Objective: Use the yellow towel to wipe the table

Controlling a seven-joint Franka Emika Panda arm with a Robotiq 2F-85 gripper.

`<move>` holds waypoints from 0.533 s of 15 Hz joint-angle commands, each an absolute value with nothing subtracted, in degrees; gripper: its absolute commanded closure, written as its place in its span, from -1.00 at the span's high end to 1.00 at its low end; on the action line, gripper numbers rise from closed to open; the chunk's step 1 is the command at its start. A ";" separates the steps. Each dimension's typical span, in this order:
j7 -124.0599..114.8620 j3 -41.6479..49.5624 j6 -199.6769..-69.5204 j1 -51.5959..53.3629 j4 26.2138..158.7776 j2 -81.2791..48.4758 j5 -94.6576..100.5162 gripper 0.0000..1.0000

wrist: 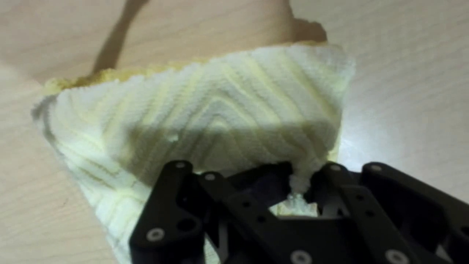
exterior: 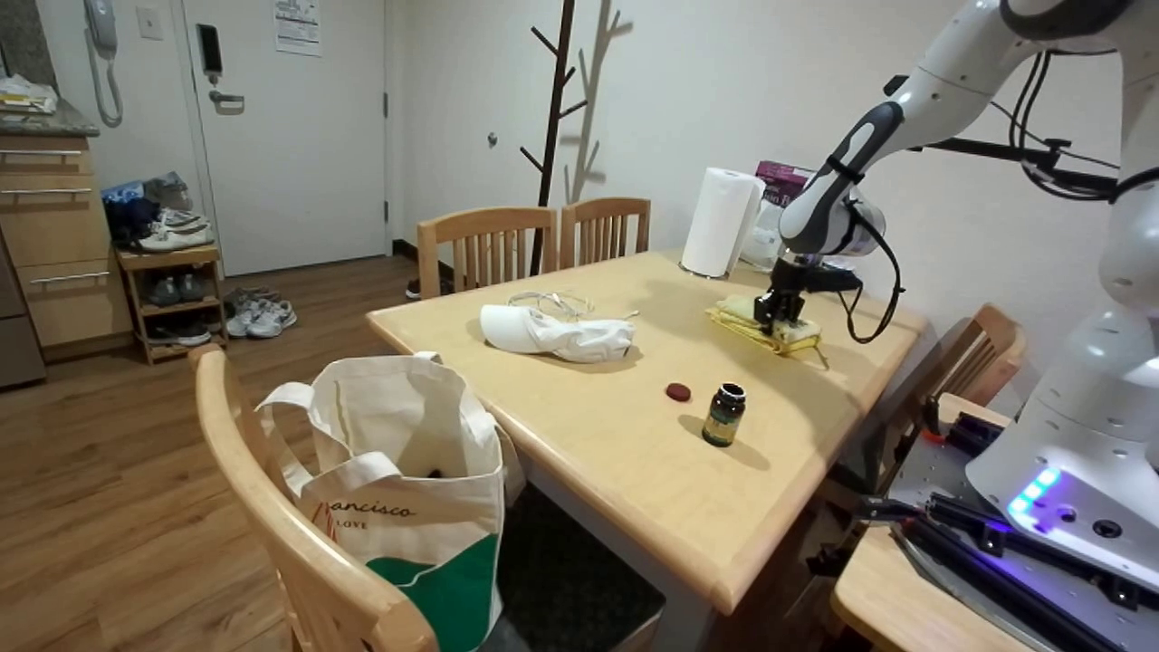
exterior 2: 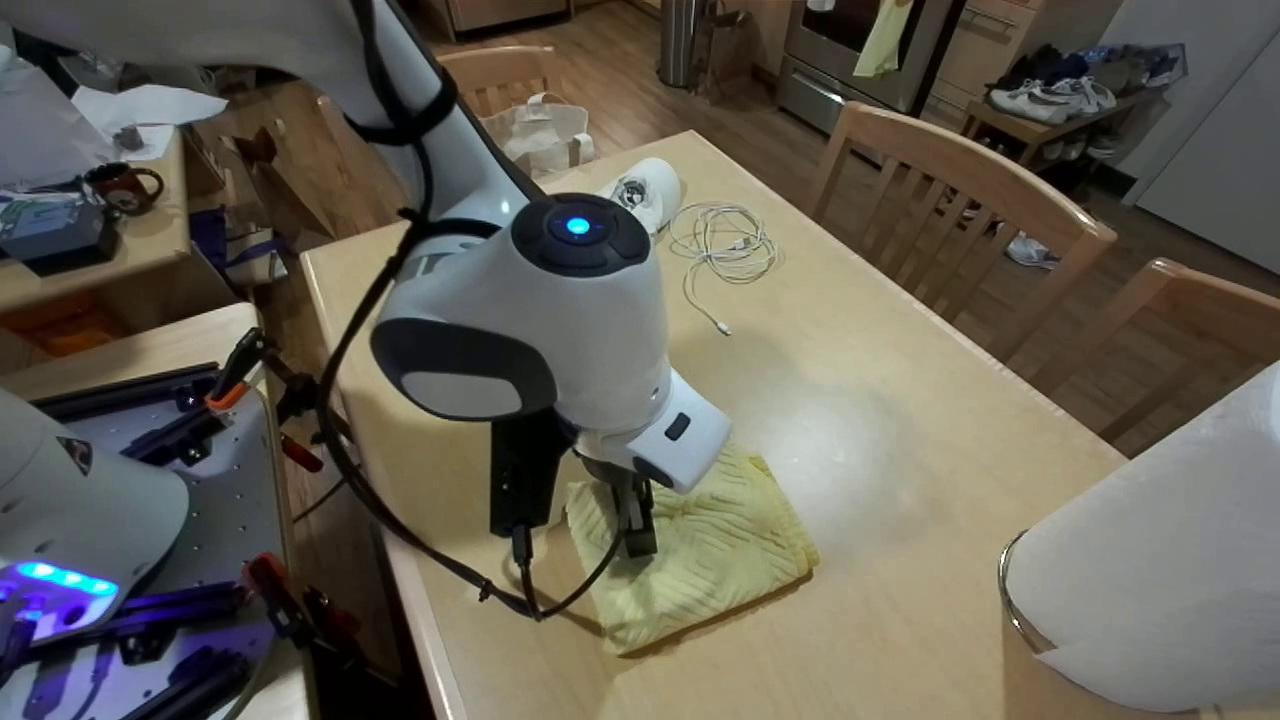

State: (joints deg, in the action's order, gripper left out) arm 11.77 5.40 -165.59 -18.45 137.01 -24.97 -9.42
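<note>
The folded yellow towel (exterior: 741,312) lies on the light wooden table (exterior: 561,417), near the wall side. It shows in both exterior views, as a flat, ribbed, roughly square pad (exterior 2: 735,550). My gripper (exterior: 774,321) points down onto the towel; the arm hides part of it (exterior 2: 638,540) in an exterior view. In the wrist view the black fingers (wrist: 302,179) are closed on a bunched fold of the towel (wrist: 220,95), with the pinched cloth showing between them. The rest of the towel spreads flat on the table around the fingers.
A paper towel roll (exterior: 720,222) stands near the towel. A small dark open jar (exterior: 724,417) and its dark red lid (exterior: 677,391) sit nearer the front. A white cap (exterior: 552,332) and white cable (exterior 2: 725,245) lie farther along. Chairs (exterior: 489,240) stand at the edges.
</note>
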 commanded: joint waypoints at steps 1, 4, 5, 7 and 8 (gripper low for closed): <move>12.09 1.33 -164.63 -19.75 135.84 -25.69 -10.26 -0.95; 12.12 -1.17 -161.78 -18.97 136.08 -24.86 -10.47 -0.95; 11.45 -1.38 -161.53 -17.84 136.46 -24.66 -10.17 -0.93; 11.78 -2.97 -160.38 -17.27 136.66 -24.68 -10.46 -0.91; 11.75 -3.36 -159.68 -16.58 136.56 -24.86 -10.24 -0.92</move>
State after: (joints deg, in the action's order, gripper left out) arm 11.71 -1.75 -162.26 -17.74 136.35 -25.08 -9.48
